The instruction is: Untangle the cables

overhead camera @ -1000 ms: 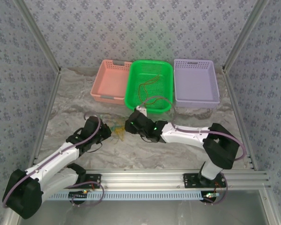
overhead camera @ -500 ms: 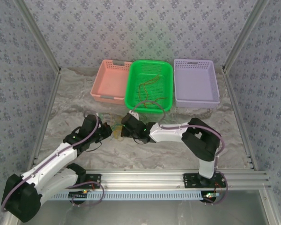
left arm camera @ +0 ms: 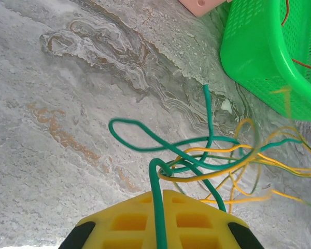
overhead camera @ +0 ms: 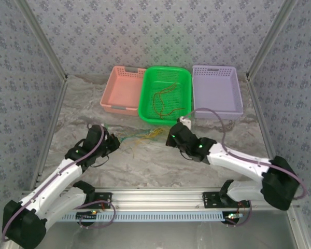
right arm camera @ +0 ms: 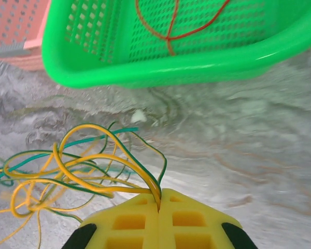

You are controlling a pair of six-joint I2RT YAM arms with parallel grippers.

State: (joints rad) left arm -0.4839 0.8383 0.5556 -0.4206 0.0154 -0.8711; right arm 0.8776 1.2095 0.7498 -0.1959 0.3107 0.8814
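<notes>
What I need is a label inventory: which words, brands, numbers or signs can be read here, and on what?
No readable text anywhere.
Pink basket, green basket, purple basket: no lettering.
Cables: no print visible.
Rail fittings: any markings too small to read.
</notes>
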